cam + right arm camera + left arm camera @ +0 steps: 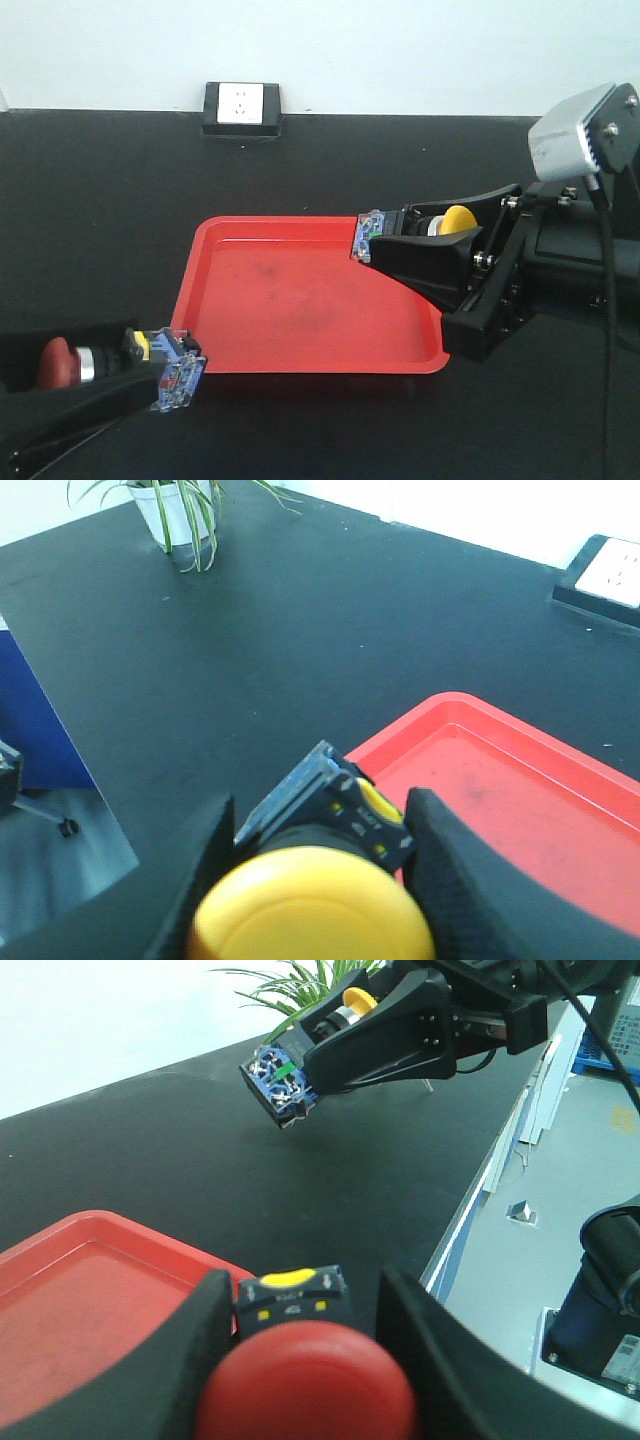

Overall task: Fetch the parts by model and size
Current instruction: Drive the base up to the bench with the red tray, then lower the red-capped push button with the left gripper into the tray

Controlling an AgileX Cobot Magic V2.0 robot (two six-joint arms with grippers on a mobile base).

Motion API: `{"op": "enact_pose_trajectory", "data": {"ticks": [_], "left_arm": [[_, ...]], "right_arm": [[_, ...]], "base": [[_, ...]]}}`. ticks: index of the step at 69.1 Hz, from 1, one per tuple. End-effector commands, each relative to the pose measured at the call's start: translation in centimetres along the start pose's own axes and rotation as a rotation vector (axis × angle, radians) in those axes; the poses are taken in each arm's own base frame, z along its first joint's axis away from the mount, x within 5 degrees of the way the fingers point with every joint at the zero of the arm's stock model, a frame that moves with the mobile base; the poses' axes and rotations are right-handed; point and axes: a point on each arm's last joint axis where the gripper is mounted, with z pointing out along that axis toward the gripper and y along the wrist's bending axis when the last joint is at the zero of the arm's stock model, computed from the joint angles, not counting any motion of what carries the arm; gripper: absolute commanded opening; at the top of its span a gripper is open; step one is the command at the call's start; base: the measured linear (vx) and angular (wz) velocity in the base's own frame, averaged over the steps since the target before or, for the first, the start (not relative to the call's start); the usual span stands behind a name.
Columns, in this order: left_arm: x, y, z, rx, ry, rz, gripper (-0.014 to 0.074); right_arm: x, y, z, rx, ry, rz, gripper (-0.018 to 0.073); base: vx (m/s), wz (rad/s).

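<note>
red-capped switch [95, 362] is in the left tool [300, 1305], whose two black fingers [195, 1345] pinch it at the black collar. it is held lying on its side near the front edge of the counter [120, 200], toward the left side. its blue-and-clear contact block is just beside the front left corner of the red tray [300, 222]; i cannot tell if it touches the rim.

yellow-capped switch [458, 217] is in the right tool [320, 815], also pinched between two black fingers [445, 870] around the collar. it is also on its side, at the back right corner of the tray, and the contact block reaches over the tray rim there.

the tray lies flat near the middle of the counter. a white wall socket [242, 104] sits at the back edge of the counter. a potted plant [185, 515] stands near another edge, well apart from the tray.
</note>
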Motion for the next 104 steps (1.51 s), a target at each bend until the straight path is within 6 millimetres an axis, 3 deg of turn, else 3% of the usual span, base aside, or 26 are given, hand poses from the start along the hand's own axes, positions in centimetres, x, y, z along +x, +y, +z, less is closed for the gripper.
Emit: {"op": "enact_pose_trajectory", "data": {"ticks": [1,14,29,44,60,82,104], "left_arm": [[-1.6,0.0,-0.2,-0.002,-0.080,-0.019,-0.0006],[-1.7,0.3,-0.2,-0.038,-0.088,-0.042,-0.0006],[-2.0,2.1,-0.5,-0.229,-0.122,-0.079,-0.0006],[-4.6,4.0,0.1,-0.301,-0.066,0.043,-0.0006],[-6.6,7.9,2.9,-0.295,0.056,0.028,-0.0008],[-5.0,12.8,6.5,-0.310,0.181,-0.070,-0.0007],[-4.4,14.2,10.4,-0.353,0.253,-0.074,-0.0007]], "right_arm": [[-1.3,0.2,-0.6,0.004,-0.072,0.024,-0.0005],[-1.4,0.3,-0.6,-0.013,-0.083,0.053,-0.0005],[-1.4,0.3,-0.6,-0.012,-0.083,0.048,-0.0005],[-1.4,0.3,-0.6,-0.010,-0.083,0.047,-0.0005],[-1.4,0.3,-0.6,-0.008,-0.084,0.047,-0.0005],[-1.4,0.3,-0.6,-0.004,-0.086,0.047,-0.0005],[-1.5,0.2,-0.6,0.005,-0.092,0.048,-0.0005]], "base": [[0.00,0.00],[0.00,0.00],[0.00,0.00],[0.00,0.00],[0.00,0.00],[0.00,0.00],[0.00,0.00]]}}
